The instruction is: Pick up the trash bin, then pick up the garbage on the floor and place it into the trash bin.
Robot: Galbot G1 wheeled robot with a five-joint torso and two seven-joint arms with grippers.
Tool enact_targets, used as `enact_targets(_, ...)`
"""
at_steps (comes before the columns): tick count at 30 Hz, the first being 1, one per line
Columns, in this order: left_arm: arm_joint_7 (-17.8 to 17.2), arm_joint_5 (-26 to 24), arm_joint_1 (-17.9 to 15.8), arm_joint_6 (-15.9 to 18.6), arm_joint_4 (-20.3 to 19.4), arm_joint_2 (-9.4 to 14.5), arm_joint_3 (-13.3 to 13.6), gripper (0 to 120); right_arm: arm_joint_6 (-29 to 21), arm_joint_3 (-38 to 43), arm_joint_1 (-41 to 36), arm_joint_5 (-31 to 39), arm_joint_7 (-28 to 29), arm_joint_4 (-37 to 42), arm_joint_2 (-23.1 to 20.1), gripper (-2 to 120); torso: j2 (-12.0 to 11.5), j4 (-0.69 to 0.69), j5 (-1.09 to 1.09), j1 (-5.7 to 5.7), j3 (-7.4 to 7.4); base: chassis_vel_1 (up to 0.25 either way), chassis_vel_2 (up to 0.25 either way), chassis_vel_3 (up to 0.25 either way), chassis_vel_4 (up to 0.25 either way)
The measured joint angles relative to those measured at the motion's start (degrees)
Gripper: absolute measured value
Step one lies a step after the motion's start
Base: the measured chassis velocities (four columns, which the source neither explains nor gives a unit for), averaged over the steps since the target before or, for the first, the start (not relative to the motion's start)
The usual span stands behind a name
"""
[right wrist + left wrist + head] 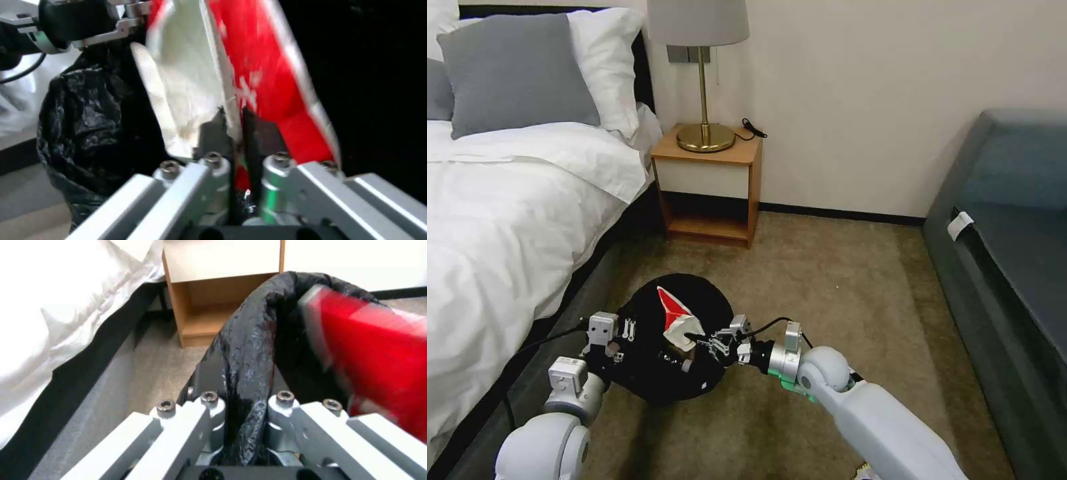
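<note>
While the red-and-white packet (675, 319) hangs pinched by its crumpled lower edge in the right gripper (710, 343), it stands over the mouth of the trash bin (694, 293), just beyond the fingertips. It looks light, thin and floppy, likely slippery, so an edge pinch suits it. Opposite, the left gripper (622, 340) is clamped on the bin's bagged rim, a soft, glossy fold.

The head view looks forward and down from above onto the carpet, between the bed (500, 200) and the sofa (710, 187). Each wrist view looks out along its own claw from very close. All three share the trash bin (677, 313) and the red-and-white packet (675, 317).
</note>
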Motion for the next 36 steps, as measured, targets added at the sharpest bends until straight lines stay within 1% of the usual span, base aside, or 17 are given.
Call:
enact_targets(1,0.02,-0.01,-0.03,-0.03,0.15,-0.04,0.00,6,0.07,0.00,0.00,-0.21,0.10,0.00,-0.04,16,0.00,0.00,0.00,0.00,0.00,0.000,0.000,0.000,0.000)
enact_targets(3,0.03,-0.02,-0.11,-0.07,0.39,-0.12,-0.01,6,0.26,0.00,-0.01,-0.87,0.23,0.00,-0.16,23,0.00,0.00,0.00,0.00,0.00,0.000,0.000,0.000,0.000)
enact_targets(4,0.03,-0.02,-0.11,-0.07,0.39,-0.12,-0.01,6,0.26,0.00,-0.01,-0.87,0.23,0.00,-0.16,23,0.00,0.00,0.00,0.00,0.00,0.000,0.000,0.000,0.000)
enact_targets(7,0.01,-0.09,-0.19,-0.15,0.62,-0.08,-0.10,6,0.61,0.15,-0.37,-1.77,0.42,0.38,-0.61,38,0.00,0.00,0.00,0.00,0.00,0.000,0.000,0.000,0.000)
enact_targets(8,0.01,-0.09,-0.19,-0.15,0.62,-0.08,-0.10,6,0.61,0.15,-0.37,-1.77,0.42,0.38,-0.61,38,0.00,0.00,0.00,0.00,0.00,0.000,0.000,0.000,0.000)
enact_targets(10,-0.08,-0.11,-0.27,-0.18,0.88,0.11,-0.21,6,0.72,0.40,-0.61,-2.09,0.70,0.77,-0.91,47,0.00,0.00,0.01,0.00,0.00,0.000,0.000,0.000,0.000)
enact_targets(11,-0.08,-0.11,-0.27,-0.18,0.88,0.11,-0.21,6,0.72,0.40,-0.61,-2.09,0.70,0.77,-0.91,47,0.00,0.00,0.01,0.00,0.00,0.000,0.000,0.000,0.000)
enact_targets(13,-0.22,-0.14,-0.53,-0.18,1.39,0.62,-0.51,6,1.04,0.67,-0.72,-3.00,0.97,1.08,-2.44,59,0.00,0.00,0.01,0.00,0.00,0.000,0.000,0.000,0.000)
enact_targets(14,-0.24,-0.18,-0.60,-0.18,1.49,0.78,-0.61,6,1.12,0.74,-0.67,-3.23,1.04,1.08,-3.14,62,0.00,0.00,0.00,0.00,0.00,0.000,0.000,0.000,0.000)
enact_targets(15,-0.24,-0.18,-0.60,-0.18,1.49,0.78,-0.61,6,1.12,0.74,-0.67,-3.23,1.04,1.08,-3.14,62,0.00,0.00,0.00,0.00,0.00,0.000,0.000,0.000,0.000)
enact_targets(18,-0.29,-0.59,-0.91,-0.18,2.21,1.74,-0.99,6,1.69,1.34,-0.18,-4.50,2.16,0.51,-6.19,79,0.00,-0.01,0.00,0.00,0.00,0.000,0.000,0.000,0.000)
enact_targets(19,-0.29,-0.59,-0.91,-0.18,2.21,1.74,-0.99,6,1.69,1.34,-0.18,-4.50,2.16,0.51,-6.19,79,0.00,-0.01,0.00,0.00,0.00,0.000,0.000,0.000,0.000)
enact_targets(22,-0.33,-0.82,-1.19,-0.18,2.86,2.24,-1.10,6,1.70,2.25,-0.23,-5.10,4.51,0.70,-9.71,92,0.00,0.00,0.01,0.00,0.00,0.000,0.000,0.000,0.000)
enact_targets(23,-0.33,-0.82,-1.19,-0.18,2.86,2.24,-1.10,6,1.70,2.25,-0.23,-5.10,4.51,0.70,-9.71,92,0.00,0.00,0.01,0.00,0.00,0.000,0.000,0.000,0.000)
enact_targets(25,-0.33,-0.84,-1.45,-0.17,3.28,2.40,-1.02,6,1.44,3.18,-0.57,-5.46,6.24,1.18,-11.82,99,0.00,-0.01,0.02,0.00,0.00,0.000,0.000,0.000,0.000)
enact_targets(29,-0.35,-0.79,-1.66,-0.17,4.04,2.42,-0.69,6,1.20,4.66,-1.57,-6.28,7.82,0.87,-14.09,100,0.00,-0.01,0.01,0.00,0.00,0.000,0.000,0.000,0.000)
enact_targets(36,-0.37,-0.77,-1.65,-0.19,4.56,3.08,-0.51,6,1.76,7.45,-4.65,-8.81,8.18,-0.86,-17.37,100,0.00,0.00,0.02,0.00,0.00,0.000,0.000,0.000,0.000)
